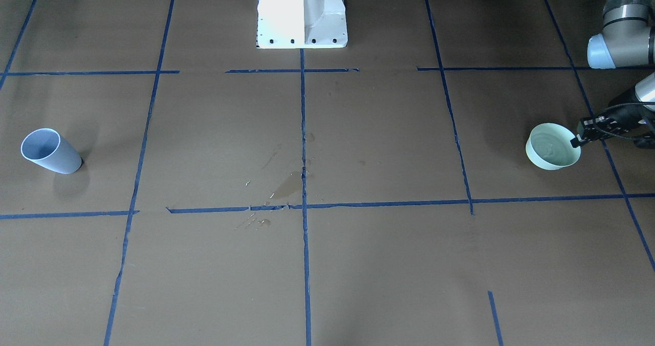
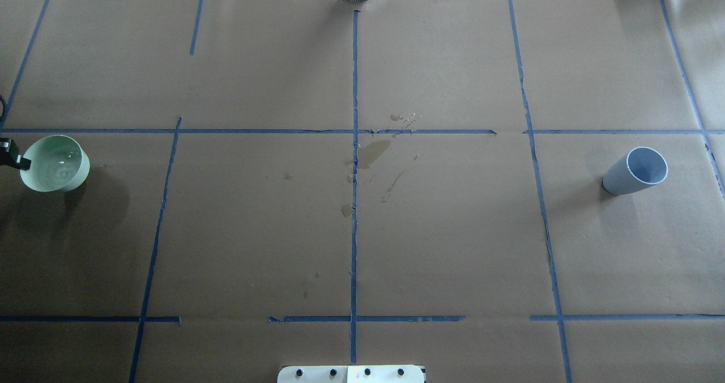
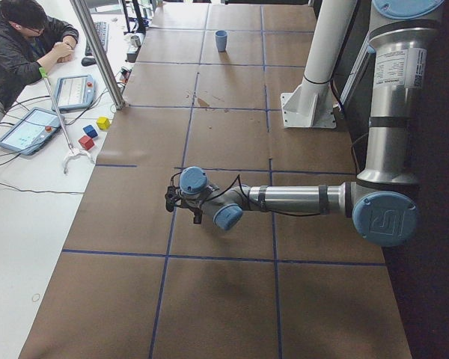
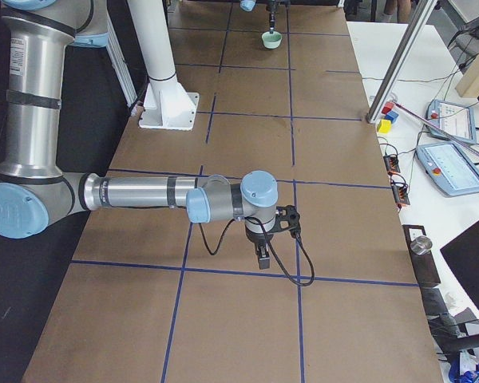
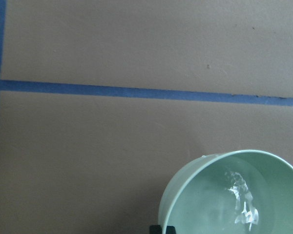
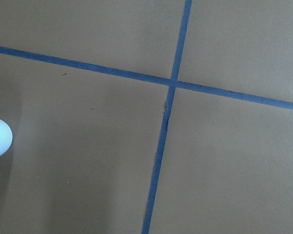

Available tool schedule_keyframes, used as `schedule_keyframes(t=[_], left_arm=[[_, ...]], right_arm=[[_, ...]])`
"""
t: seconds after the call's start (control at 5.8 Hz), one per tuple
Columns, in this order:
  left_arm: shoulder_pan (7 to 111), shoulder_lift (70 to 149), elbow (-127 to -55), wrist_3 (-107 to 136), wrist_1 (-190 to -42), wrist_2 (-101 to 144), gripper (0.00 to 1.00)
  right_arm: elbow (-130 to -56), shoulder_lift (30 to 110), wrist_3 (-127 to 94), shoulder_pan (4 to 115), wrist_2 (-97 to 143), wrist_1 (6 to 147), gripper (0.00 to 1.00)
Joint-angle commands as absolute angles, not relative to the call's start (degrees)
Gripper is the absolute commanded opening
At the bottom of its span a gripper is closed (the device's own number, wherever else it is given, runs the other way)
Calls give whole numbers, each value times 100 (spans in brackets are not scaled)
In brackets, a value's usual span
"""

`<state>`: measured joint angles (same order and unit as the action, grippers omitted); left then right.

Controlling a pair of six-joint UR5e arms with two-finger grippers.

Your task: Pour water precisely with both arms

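Overhead exterior: left tool (image 2: pixel 21 161) at bowl (image 2: pixel 79 174) rim, right tool (image 4: pixel 261 259) far off, left one pinching the rim.

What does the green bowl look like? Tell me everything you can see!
The green bowl is pale mint, round and smooth, like plastic, with a thin rim and plain sides. It is held upright above the brown paper-covered table, far out on the robot's left side. Inside is a little clear water with shiny ripples. The left tool is right at its rim, and it pinches the rim. Nothing else touches the bowl.
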<state>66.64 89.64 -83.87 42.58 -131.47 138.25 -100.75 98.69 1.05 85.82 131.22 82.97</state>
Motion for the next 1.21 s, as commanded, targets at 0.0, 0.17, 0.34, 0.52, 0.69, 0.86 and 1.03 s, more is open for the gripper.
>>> schedule_keyframes(t=[0.0, 0.17, 0.34, 0.52, 0.69, 0.86, 1.03], left_arm=[[6539, 8982, -8385, 4350, -13184, 13851, 0], [6522, 8982, -8385, 4342, -13184, 13869, 6], [6461, 8982, -8385, 4342, -13192, 13869, 17], [6425, 8982, -8385, 4342, -13192, 13860, 24], [6416, 8991, -8385, 4342, -13192, 13852, 25], [6416, 9061, -8428, 4359, -13166, 13886, 40], [6425, 9062, -8533, 4403, -13149, 14009, 80]], right_arm=[[-10081, 9879, 105, 8587, 13122, 8288, 100], [-10081, 9879, 105, 8587, 13122, 8297, 100], [-10081, 9888, 105, 8587, 13122, 8288, 100], [-10072, 9888, 105, 8587, 13122, 8288, 100], [-10072, 9879, 105, 8578, 13122, 8297, 100], [-10081, 9879, 97, 8587, 13122, 8288, 100], [-10081, 9879, 97, 8587, 13122, 8297, 100]])
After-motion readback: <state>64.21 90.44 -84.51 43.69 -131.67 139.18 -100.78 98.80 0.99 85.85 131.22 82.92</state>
